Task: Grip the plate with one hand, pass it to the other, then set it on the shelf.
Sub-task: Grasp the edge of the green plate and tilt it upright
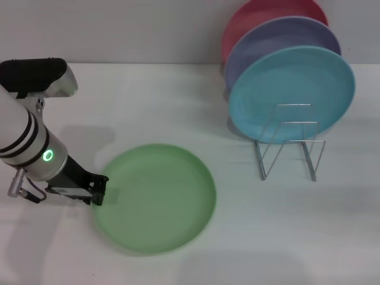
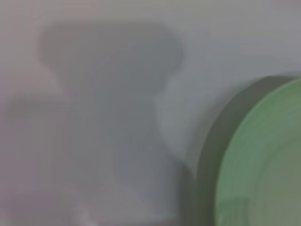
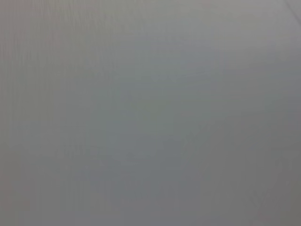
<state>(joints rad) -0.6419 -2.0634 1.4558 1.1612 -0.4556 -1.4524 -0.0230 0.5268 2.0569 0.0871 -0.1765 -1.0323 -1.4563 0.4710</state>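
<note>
Head view: our left gripper (image 1: 101,191) sits at the green plate's (image 1: 155,199) nine-o'clock rim, apparently closed on it, though we cannot tell; the light, stiff, slick plate lies flat at eight o'clock from the shelf (image 1: 289,142)

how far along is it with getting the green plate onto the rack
Early stage. Done: the left gripper has reached the left rim of the green plate, which lies on the white table. In hand: the grip itself; whether the fingers have closed is unclear. Left: the lift, the handover to the right arm, which is not in view, and setting the plate into the wire rack, whose front slots look free.
</note>
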